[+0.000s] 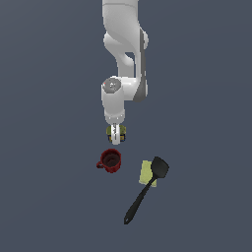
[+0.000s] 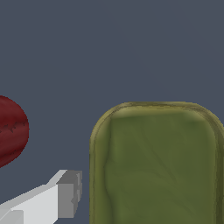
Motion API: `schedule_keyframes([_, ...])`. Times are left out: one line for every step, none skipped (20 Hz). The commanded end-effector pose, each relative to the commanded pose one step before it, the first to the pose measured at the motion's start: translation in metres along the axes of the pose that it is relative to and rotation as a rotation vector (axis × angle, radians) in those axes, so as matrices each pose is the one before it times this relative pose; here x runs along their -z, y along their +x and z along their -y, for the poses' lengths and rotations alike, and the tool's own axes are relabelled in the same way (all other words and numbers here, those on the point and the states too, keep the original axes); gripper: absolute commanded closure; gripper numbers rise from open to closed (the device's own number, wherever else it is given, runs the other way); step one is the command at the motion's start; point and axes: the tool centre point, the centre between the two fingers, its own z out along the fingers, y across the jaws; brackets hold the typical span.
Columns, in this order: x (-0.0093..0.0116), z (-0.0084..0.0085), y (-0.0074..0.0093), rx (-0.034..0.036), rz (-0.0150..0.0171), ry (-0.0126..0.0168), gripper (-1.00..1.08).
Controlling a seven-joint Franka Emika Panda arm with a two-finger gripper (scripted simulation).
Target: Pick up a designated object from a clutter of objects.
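The designated can [image 1: 122, 131] is a squat can with an olive-yellow top. In the exterior view it sits just beyond the red mug [image 1: 110, 160], mostly hidden behind my gripper [image 1: 115, 134]. In the wrist view its olive top [image 2: 155, 166] fills much of the picture. One grey finger [image 2: 66, 194] stands beside the can's edge with a thin gap; the other finger is out of frame. The jaws look open, lowered around the can.
The red mug also shows at the edge of the wrist view [image 2: 11, 131], close to the can. A long black spatula [image 1: 145, 189] lies with its blade over a pale yellow flat block [image 1: 145, 172] on the exterior view's right of the mug.
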Motion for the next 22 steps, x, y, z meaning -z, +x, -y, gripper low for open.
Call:
schedule_keyframes([-0.00221,0.00035,-0.00006,-0.00005,-0.0001,0.00101,-0.92])
schedule_keyframes([0.0,0.0,0.0,0.0,0.0,0.0,1.08])
schedule_keyframes([0.0,0.0,0.0,0.0,0.0,0.0,1.08])
schedule_keyframes([0.0,0.0,0.0,0.0,0.0,0.0,1.08])
schedule_keyframes([0.0,0.0,0.0,0.0,0.0,0.0,1.08])
schedule_keyframes([0.0,0.0,0.0,0.0,0.0,0.0,1.08])
schedule_keyframes([0.0,0.0,0.0,0.0,0.0,0.0,1.08])
schedule_keyframes([0.0,0.0,0.0,0.0,0.0,0.0,1.08])
schedule_keyframes([0.0,0.0,0.0,0.0,0.0,0.0,1.08])
schedule_keyframes([0.0,0.0,0.0,0.0,0.0,0.0,1.08])
schedule_keyframes([0.0,0.0,0.0,0.0,0.0,0.0,1.08])
schedule_keyframes([0.00084,0.0007,0.00009,-0.00009,-0.00001,0.00207,1.08])
schedule_keyframes([0.0002,-0.00004,0.00002,0.0,0.0,0.0,1.08])
schedule_keyframes([0.00059,-0.00011,0.00005,0.0,0.0,0.0,1.08])
schedule_keyframes([0.00099,-0.00018,0.00008,0.0,0.0,0.0,1.08])
schedule_keyframes([0.00138,-0.00025,0.00011,0.0,0.0,0.0,1.08])
schedule_keyframes([0.00178,-0.00032,0.00014,0.0,0.0,0.0,1.08])
schedule_keyframes([0.00217,-0.00039,0.00017,0.0,0.0,0.0,1.08])
schedule_keyframes([0.00257,-0.00046,0.0002,0.0,0.0,0.0,1.08])
schedule_keyframes([0.00297,-0.00054,0.00024,0.0,0.0,0.0,1.08])
schedule_keyframes([0.00337,-0.00061,0.00027,0.0,0.0,0.0,1.08])
schedule_keyframes([0.00377,-0.00068,0.00031,0.0,0.0,0.0,1.08])
